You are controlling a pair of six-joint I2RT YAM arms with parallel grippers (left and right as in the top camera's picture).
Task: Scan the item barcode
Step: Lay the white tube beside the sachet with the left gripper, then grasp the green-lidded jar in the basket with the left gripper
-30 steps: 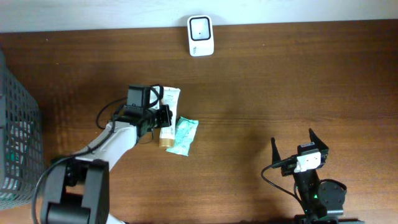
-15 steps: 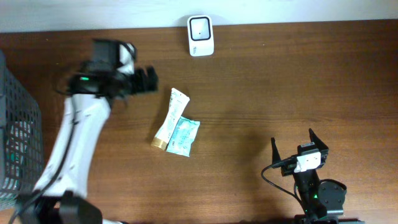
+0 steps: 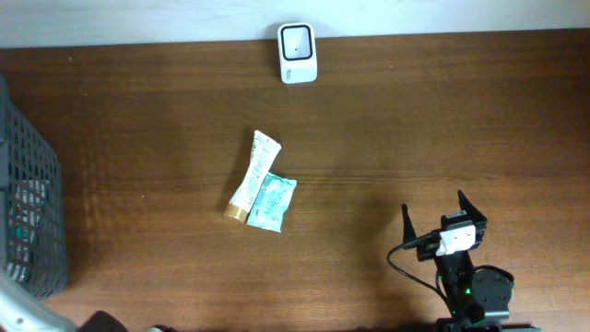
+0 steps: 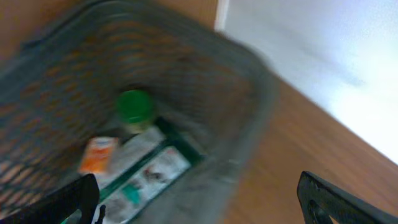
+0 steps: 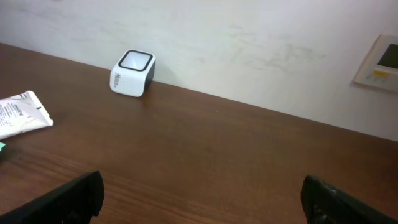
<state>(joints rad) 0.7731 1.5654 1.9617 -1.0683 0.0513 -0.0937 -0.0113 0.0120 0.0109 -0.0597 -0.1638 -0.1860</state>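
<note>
The brown wooden desk (image 3: 415,120) fills the overhead view, with a pale wall along its top edge. A grey mesh basket (image 3: 28,212) stands at the left edge of the frame. In the blurred left wrist view the same basket fills the left and centre, holding a green-capped thing (image 4: 135,107), an orange and white pack (image 4: 99,154) and a white and green pack (image 4: 152,171). The left tool (image 4: 196,196) hangs over the basket, its fingers spread to the two lower corners of that view with nothing between them. The right tool (image 3: 435,214) sits at the lower right of the overhead frame, spread wide and empty.

A white tube (image 3: 252,175) with a gold cap lies slanted on the desk, left of centre. A teal packet (image 3: 269,203) lies against the tube's lower right side, touching it. The white scanner (image 3: 297,53) with its dark window stands at the top centre, well apart from both.
</note>
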